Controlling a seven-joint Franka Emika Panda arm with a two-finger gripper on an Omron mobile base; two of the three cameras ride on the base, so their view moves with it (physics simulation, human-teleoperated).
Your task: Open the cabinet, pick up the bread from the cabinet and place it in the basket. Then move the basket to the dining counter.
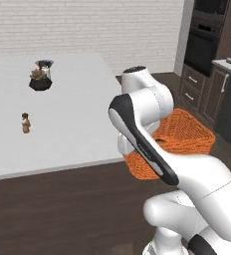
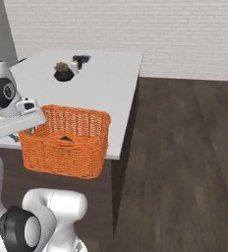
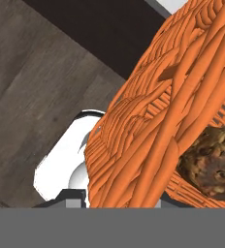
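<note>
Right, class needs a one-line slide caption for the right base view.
Robot arm holds the orange basket in the air at the corner of the white dining counter.

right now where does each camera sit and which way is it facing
Left base view: behind the arm's left, looking forward over the dining counter; arm lower right, hiding part of the basket.
Right base view: behind its right, same counter and basket; arm at left.
Hand view: on the hand, against the basket's weave, bread inside.
All three share the basket.
</note>
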